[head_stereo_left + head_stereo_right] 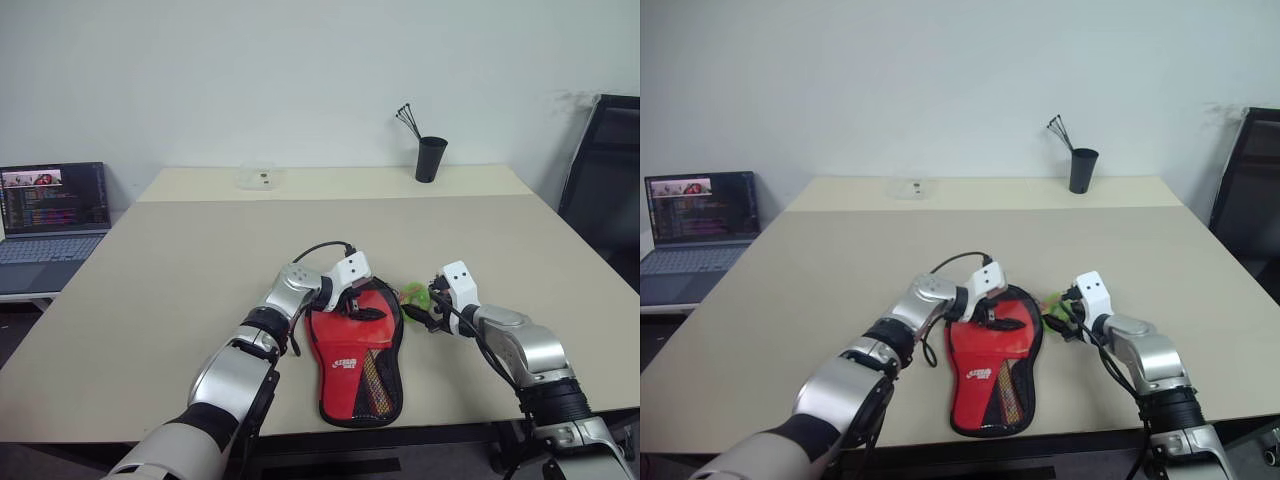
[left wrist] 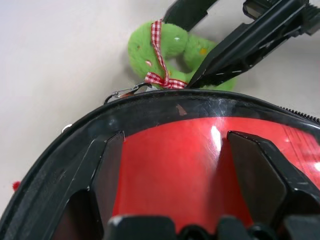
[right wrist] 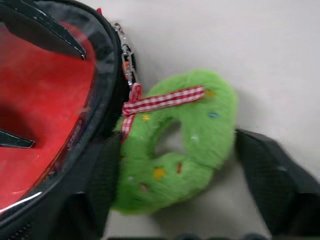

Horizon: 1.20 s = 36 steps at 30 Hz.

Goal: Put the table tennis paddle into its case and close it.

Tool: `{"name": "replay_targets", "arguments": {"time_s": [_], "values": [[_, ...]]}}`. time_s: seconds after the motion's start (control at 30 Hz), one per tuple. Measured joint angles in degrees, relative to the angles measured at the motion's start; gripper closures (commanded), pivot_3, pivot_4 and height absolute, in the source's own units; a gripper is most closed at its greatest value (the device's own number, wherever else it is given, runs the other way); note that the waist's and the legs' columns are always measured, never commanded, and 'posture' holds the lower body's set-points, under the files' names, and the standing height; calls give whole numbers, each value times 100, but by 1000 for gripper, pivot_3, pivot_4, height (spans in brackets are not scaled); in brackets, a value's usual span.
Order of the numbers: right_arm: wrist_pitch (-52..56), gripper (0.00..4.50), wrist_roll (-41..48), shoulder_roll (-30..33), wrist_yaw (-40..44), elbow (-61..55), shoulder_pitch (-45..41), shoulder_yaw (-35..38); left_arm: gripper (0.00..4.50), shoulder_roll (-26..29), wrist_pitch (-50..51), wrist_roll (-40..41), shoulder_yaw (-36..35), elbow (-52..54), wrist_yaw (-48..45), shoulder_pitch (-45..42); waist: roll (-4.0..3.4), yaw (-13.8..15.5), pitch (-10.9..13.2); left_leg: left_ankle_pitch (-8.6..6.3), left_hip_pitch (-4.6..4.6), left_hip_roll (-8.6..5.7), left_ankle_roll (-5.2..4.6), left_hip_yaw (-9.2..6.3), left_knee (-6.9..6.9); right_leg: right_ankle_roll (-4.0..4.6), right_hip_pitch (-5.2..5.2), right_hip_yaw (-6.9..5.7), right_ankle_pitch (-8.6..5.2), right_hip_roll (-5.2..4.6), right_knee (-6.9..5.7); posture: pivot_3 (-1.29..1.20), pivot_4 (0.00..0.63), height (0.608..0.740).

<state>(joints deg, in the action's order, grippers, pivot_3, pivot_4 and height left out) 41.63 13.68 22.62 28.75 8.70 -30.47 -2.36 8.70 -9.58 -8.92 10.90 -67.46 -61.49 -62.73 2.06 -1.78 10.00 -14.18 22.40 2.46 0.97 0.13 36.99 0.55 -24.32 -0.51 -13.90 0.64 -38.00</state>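
Even, bright light — wrist views slightly blurred.

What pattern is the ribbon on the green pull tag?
Red-and-white gingham check on the ribbon, clearest in the right wrist view.

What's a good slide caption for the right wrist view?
Right gripper open around the green plush wreath tag, clipped to the edge of the red-faced case on the beige table.

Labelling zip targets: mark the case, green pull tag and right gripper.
case [image 1: 352, 368]: left eye view, red logo side.
green pull tag [image 3: 200, 135]: right wrist view, fuzzy ring.
right gripper [image 1: 427, 309]: left eye view, between fingertips.
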Motion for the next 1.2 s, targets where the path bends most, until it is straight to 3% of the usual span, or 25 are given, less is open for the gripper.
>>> {"name": "replay_targets", "arguments": {"time_s": [0.3, 0.67, 1.2], "values": [[32, 4374, -14, 58, -5, -64, -9, 5, 909, -12, -74, -36, 12, -119, -10, -24, 0, 9, -1, 0, -16, -1, 0, 0, 2, 0, 15, 0, 0, -1, 0, 0, 150, 740], [545, 4446, 88, 746, 115, -846, 345, 177, 909, -145, -55, -47, 12, -252, -52, -69, -1, 52, -1, 0, -11, -3, 0, -2, 1, 0, 15, -2, 0, -1, 5, 0, 150, 740], [2572, 4446, 1498, 1667, 476, -4444, 2328, 837, 909, -438, 37, -126, 112, -420, 23, -219, -4, 201, -7, 0, 8, -21, 1, -13, 5, -3, 22, -12, -2, -18, 17, 0, 150, 740]]}}
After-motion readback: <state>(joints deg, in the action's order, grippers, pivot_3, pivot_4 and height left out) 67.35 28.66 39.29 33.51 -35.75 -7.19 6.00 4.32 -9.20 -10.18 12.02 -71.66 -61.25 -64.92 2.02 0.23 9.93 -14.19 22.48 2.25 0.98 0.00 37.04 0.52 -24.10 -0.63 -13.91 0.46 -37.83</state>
